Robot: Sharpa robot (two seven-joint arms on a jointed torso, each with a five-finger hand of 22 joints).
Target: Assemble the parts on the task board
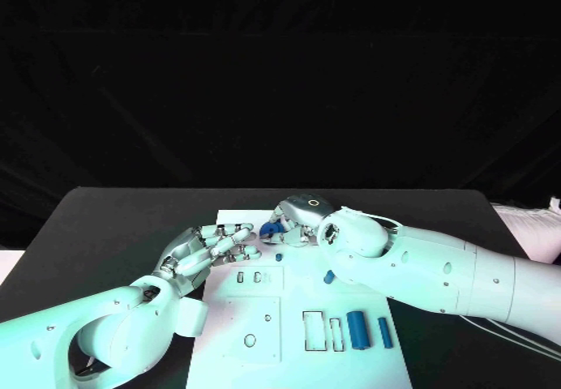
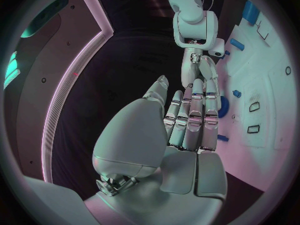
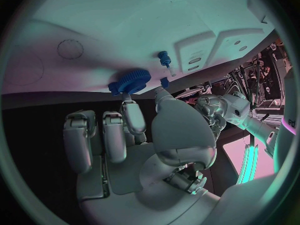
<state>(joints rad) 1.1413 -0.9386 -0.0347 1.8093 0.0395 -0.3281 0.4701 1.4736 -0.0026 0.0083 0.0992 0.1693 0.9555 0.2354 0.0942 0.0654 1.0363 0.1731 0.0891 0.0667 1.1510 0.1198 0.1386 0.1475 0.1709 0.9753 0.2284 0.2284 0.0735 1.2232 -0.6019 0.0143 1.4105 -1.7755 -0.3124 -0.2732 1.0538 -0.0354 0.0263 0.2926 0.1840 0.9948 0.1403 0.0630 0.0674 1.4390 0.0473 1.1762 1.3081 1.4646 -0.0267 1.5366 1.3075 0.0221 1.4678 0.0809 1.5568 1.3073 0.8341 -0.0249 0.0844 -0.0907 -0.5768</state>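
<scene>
The white task board (image 1: 251, 324) lies in the middle of the table. At its far end my right hand (image 1: 301, 217) is opening around a blue gear (image 1: 271, 229), low over the board. In the right wrist view the gear (image 3: 129, 81) sits at the fingertips against the board (image 3: 125, 25), with a small blue peg (image 3: 164, 59) standing just beyond. My left hand (image 1: 211, 251) hovers at the board's left edge beside the gear, fingers straight and together, holding nothing. In the left wrist view its fingers (image 2: 187, 120) partly hide the gear (image 2: 223, 106).
A small blue peg (image 1: 278, 257) stands in the board just nearer than the gear. A short blue piece (image 1: 328, 277) lies by my right forearm. Two blue cylinders (image 1: 357, 330) (image 1: 385, 332) lie near the board's right edge beside rectangular slots (image 1: 314, 331).
</scene>
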